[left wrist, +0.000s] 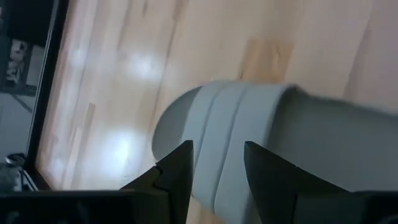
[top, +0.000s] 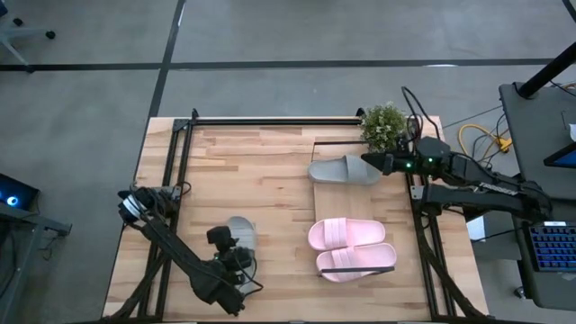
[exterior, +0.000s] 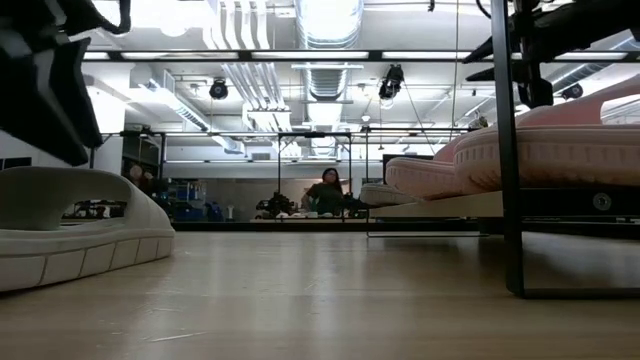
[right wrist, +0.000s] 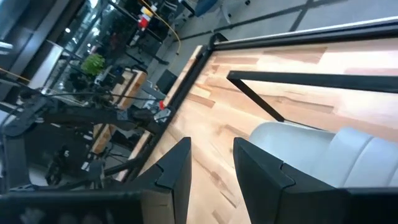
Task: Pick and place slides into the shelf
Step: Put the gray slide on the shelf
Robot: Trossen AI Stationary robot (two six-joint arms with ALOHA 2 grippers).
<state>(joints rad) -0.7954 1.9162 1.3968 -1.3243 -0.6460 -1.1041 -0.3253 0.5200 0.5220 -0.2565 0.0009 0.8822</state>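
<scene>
High view: overhead, looking straight down, takes in the whole plank table (top: 270,171) and both arms. Low view: at tabletop height, level across the boards into the room behind. Left wrist view: very close, just past its own fingers (left wrist: 180,171), onto a grey-green slide (left wrist: 249,143), also seen in high and low views. Right wrist view: close, past its fingers (right wrist: 177,168), over the other grey-green slide (right wrist: 323,152) at the shelf frame (right wrist: 298,79).

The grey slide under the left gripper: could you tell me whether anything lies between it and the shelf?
Nothing visible does. The grey slide lies on bare table beneath the left gripper, with open planks across to the shelf. There the pink pair and other grey slide leave a gap between them.
</scene>
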